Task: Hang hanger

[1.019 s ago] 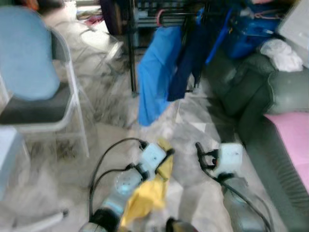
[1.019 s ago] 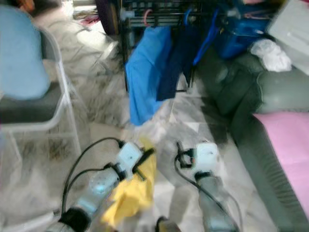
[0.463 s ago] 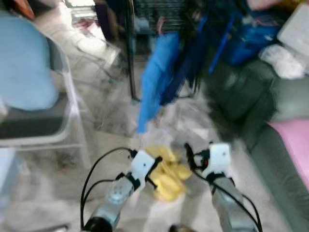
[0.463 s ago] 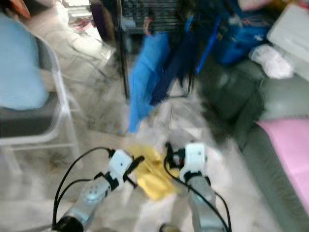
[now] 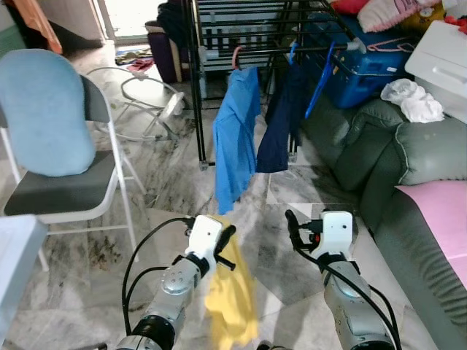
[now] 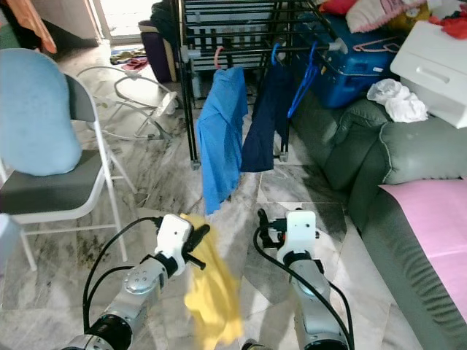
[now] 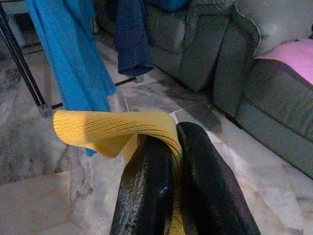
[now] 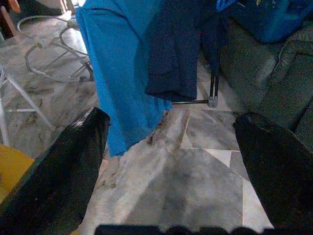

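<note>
My left gripper (image 5: pixel 228 246) pinches the yellow garment (image 5: pixel 230 299), which hangs down; my right gripper (image 5: pixel 298 227) stands wide, empty. The drying rack (image 5: pixel 277 51) lies ahead, its rail running crosswise

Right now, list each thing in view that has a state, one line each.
Left hand: shut on the yellow garment.
Right hand: open, holding nothing.
Yellow garment: hanging limp from the left hand.
Light blue shirt: hung on the rack.
Navy garment: hung on the rack.
Blue hanger: on the rack, bare.
Folding chair: unfolded.
</note>
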Tool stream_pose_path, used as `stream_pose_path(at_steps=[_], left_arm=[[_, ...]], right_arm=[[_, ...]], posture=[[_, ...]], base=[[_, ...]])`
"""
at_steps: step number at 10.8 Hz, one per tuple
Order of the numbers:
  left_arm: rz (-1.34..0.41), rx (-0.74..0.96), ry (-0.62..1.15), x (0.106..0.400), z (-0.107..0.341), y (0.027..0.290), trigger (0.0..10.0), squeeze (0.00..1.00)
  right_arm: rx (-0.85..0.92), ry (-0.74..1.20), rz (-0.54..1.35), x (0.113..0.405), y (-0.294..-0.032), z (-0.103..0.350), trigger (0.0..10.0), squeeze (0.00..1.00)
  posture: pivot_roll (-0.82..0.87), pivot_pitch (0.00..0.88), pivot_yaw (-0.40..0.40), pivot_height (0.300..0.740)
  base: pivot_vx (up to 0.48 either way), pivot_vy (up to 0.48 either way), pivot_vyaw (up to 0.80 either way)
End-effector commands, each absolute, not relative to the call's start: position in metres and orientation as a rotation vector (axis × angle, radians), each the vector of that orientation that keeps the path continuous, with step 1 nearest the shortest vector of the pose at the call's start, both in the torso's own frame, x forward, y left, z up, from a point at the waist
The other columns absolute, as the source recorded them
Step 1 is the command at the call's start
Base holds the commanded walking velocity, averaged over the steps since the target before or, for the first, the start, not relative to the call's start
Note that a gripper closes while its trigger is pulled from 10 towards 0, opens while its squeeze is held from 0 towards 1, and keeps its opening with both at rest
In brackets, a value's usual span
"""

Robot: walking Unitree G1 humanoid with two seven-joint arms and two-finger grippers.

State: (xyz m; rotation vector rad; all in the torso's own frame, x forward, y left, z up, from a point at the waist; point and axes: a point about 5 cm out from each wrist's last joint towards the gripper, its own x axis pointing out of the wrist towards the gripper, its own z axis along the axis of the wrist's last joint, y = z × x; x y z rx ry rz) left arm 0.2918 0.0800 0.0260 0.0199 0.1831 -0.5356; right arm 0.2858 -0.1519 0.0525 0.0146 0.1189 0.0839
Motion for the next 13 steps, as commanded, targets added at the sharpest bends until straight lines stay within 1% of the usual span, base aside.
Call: stream_pose_path(at_steps=[1,2,3,4,5,6,7,8,9,10,11,12,13], left_arm=[[-0.537,-0.003,0.172,0.294,0.028,0.081,10.0,0.0],[-0.538,-0.024,0.197,0.291,0.024,0.082,10.0,0.0],[-0.568,-0.029,0.217,0.287,0.02,0.078,10.0,0.0],[-0.597,-0.031,0.193,0.288,0.024,0.074,10.0,0.0],[-0.586,-0.019,0.191,0.29,0.024,0.079,10.0,0.0],[-0.556,-0.034,0.174,0.298,0.031,0.084,10.0,0.0],[-0.558,-0.018,0.208,0.299,0.028,0.089,10.0,0.0],[-0.582,0.005,0.217,0.298,0.026,0.089,10.0,0.0],[-0.623,-0.003,0.22,0.297,0.027,0.084,10.0,0.0],[-0.653,0.005,0.222,0.296,0.027,0.078,10.0,0.0],[-0.677,-0.003,0.232,0.295,0.027,0.071,10.0,0.0],[-0.715,-0.014,0.237,0.292,0.026,0.06,10.0,0.0],[-0.74,-0.021,0.23,0.289,0.026,0.055,10.0,0.0]], right_arm=[[0.017,0.109,0.097,0.285,-0.147,0.053,10.0,0.0],[0.017,0.109,0.1,0.281,-0.144,0.051,10.0,0.0],[0.034,0.142,0.09,0.274,-0.144,0.041,10.0,0.0],[0.031,0.164,0.119,0.271,-0.14,0.035,10.0,0.0],[0.024,0.186,0.153,0.274,-0.132,0.03,10.0,0.0],[0.035,0.171,0.188,0.284,-0.123,0.036,10.0,0.0],[0.016,0.19,0.199,0.29,-0.116,0.032,10.0,0.0],[0.04,0.191,0.176,0.291,-0.116,0.031,10.0,0.0],[0.028,0.18,0.146,0.287,-0.127,0.029,10.0,0.0],[0.029,0.172,0.104,0.283,-0.139,0.028,10.0,0.0],[0.013,0.168,0.067,0.279,-0.151,0.025,10.0,0.0],[0.01,0.157,-0.01,0.269,-0.166,0.024,10.0,0.0],[0.002,0.139,-0.028,0.263,-0.169,0.026,10.0,0.0]], posture=[[-0.14,0.0,0.002,0.74],[-0.15,0.003,0.008,0.74],[-0.13,0.012,0.001,0.74],[-0.08,0.0,-0.015,0.74],[-0.03,0.0,-0.013,0.74],[-0.02,0.0,0.017,0.74],[-0.03,0.0,0.025,0.74],[-0.05,0.0,0.049,0.74],[-0.1,0.0,0.081,0.74],[-0.13,0.0,0.092,0.74],[-0.16,0.0,0.1,0.74],[-0.21,0.036,0.094,0.74],[-0.22,0.047,0.092,0.74]], base=[[0.0,0.0,0.0],[0.0,0.0,0.0],[0.0,0.0,0.0],[0.0,0.0,0.0],[0.0,0.0,0.0],[0.0,0.0,0.0],[0.0,0.0,0.0],[0.0,0.0,0.0],[0.244,0.0,0.0],[0.259,0.0,0.0],[0.255,0.0,0.0],[0.259,0.0,0.0],[0.259,0.0,0.0]])
